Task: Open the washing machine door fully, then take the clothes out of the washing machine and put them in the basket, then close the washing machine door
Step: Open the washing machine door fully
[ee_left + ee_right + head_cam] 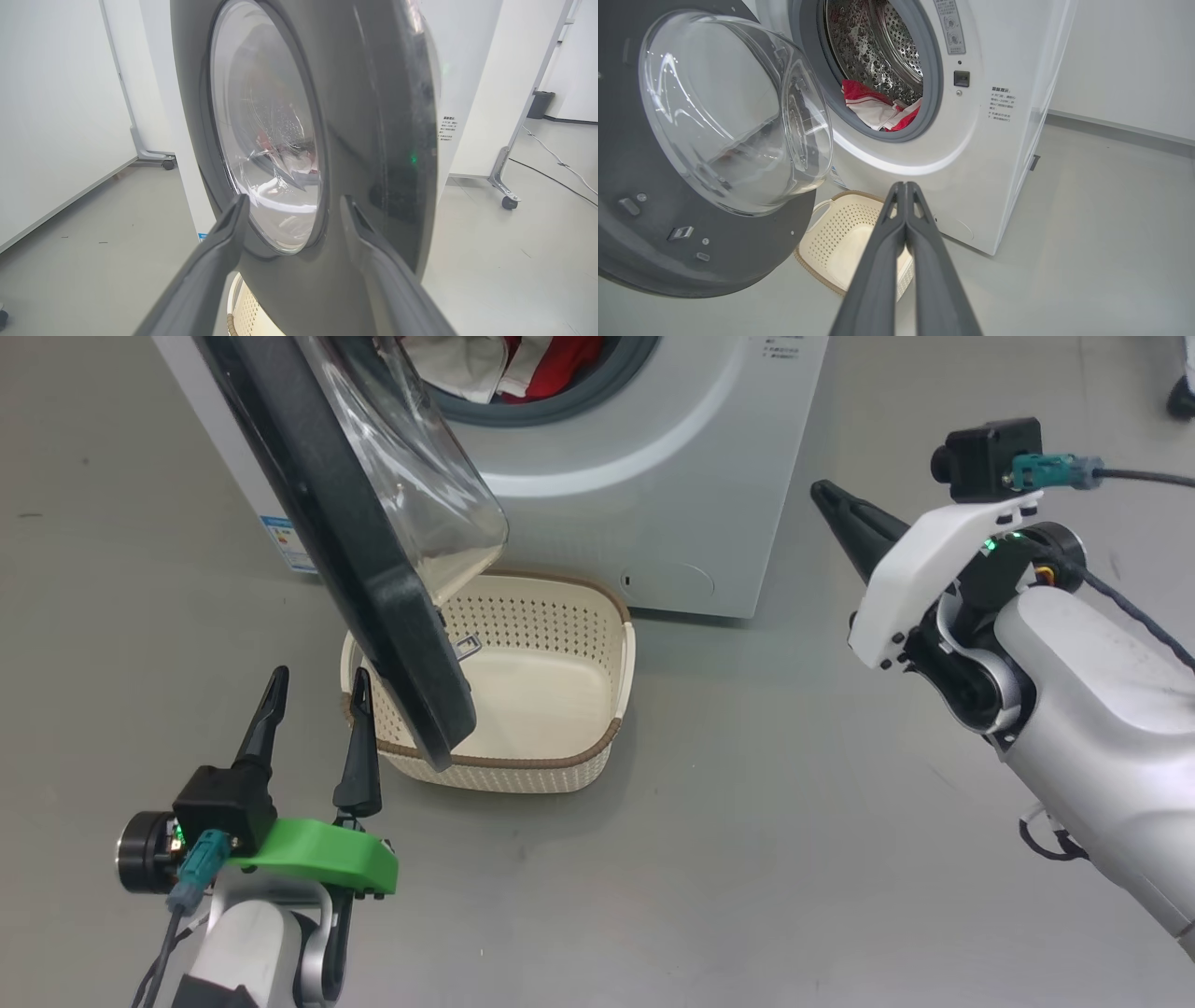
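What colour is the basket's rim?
Brown, on a cream basket; the rim shows best in the head view.

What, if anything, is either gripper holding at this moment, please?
Nothing: the left gripper is open, facing the washing machine door, and the right gripper is shut, empty.
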Tool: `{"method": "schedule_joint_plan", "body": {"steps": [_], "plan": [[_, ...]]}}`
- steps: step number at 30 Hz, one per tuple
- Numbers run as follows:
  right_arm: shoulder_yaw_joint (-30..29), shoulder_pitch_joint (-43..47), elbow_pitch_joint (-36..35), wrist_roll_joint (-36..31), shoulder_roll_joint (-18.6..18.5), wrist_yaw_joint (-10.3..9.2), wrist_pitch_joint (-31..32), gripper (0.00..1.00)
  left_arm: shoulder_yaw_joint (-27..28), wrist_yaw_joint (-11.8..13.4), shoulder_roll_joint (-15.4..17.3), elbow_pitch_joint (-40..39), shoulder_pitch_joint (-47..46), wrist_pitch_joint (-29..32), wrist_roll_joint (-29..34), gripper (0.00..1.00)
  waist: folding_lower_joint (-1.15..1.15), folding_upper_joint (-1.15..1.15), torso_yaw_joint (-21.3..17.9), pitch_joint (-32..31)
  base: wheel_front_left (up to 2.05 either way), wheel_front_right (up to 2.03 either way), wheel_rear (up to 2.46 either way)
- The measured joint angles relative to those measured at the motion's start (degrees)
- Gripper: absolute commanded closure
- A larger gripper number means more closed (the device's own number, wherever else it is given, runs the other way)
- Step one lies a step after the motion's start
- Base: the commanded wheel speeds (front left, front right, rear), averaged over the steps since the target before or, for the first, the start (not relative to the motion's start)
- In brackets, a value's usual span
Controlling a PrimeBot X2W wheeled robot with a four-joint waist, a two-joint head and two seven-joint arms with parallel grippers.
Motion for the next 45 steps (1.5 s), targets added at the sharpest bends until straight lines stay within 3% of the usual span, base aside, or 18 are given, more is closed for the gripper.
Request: {"method": "schedule_joint_plan", "body": {"steps": [7, 14, 18, 24, 25, 26, 27, 28, 29, 45], "plan": [[0.6, 5.4, -1.0, -7.6, -3.2, -4.50, -11.8, 1.00, 1.3, 0.0, 0.1, 0.0, 1.7, 0.0, 0.1, 0.00, 0.00, 0.00, -2.6, -2.4, 0.00, 0.00, 0.00], [-0.4, 13.2, -2.1, -8.4, -3.2, -9.14, -20.6, 1.00, 2.7, 0.0, 0.4, -0.2, 3.7, 0.0, 0.5, 0.00, 0.00, 0.00, -4.5, -4.4, 0.00, 0.00, 0.00], [-2.6, 17.3, -2.5, -8.3, -2.8, -11.00, -20.5, 1.00, 3.5, 0.0, 0.5, -0.4, 4.7, 0.0, 0.5, 0.00, 0.00, 0.00, -5.6, -5.0, 0.00, 0.00, 0.00], [-5.1, 21.6, -4.1, -10.0, -2.3, -11.49, -20.2, 1.00, 4.2, 0.0, 0.8, -0.6, 5.8, 0.0, 0.5, 0.00, 0.00, 0.00, -6.9, -5.5, 0.00, 0.00, 0.00], [-5.7, 22.2, -4.4, -10.4, -2.2, -11.55, -20.2, 0.70, 4.2, 0.0, 0.8, -0.6, 5.8, 0.0, 0.6, 0.00, 0.00, 0.00, -7.1, -5.5, 0.00, 0.00, 0.00], [-6.9, 23.0, -5.0, -11.0, -2.2, -11.55, -20.0, 0.54, 4.2, -0.1, 0.8, -0.6, 5.8, 0.0, 0.7, 0.00, 0.00, 0.00, -7.1, -5.6, 0.00, 0.00, 0.00], [-8.4, 23.5, -5.9, -12.0, -2.1, -11.56, -19.9, 0.16, 4.3, -0.1, 0.8, -0.6, 5.8, 0.0, 0.8, 0.00, 0.00, 0.00, -7.2, -5.6, 0.00, 0.00, 0.00], [-10.0, 23.7, -6.9, -13.4, -2.1, -11.57, -19.9, 0.16, 4.4, -0.1, 0.8, -0.7, 5.8, 0.0, 0.9, 0.00, 0.00, 0.00, -7.3, -5.6, 0.00, 0.00, 0.00], [-11.5, 23.8, -7.7, -14.2, -1.9, -11.57, -19.9, 0.00, 4.5, -0.1, 0.8, -0.7, 5.8, 0.0, 0.9, 0.00, 0.00, 0.00, -7.4, -5.7, 0.00, 0.00, 0.00], [-22.3, 34.6, -13.8, -24.0, 2.5, -11.98, -19.9, 0.00, 5.6, -0.5, 0.7, -0.9, 7.8, 0.0, 1.0, 0.00, 0.00, 0.00, -8.2, -6.1, 0.00, 0.00, 0.00]]}}
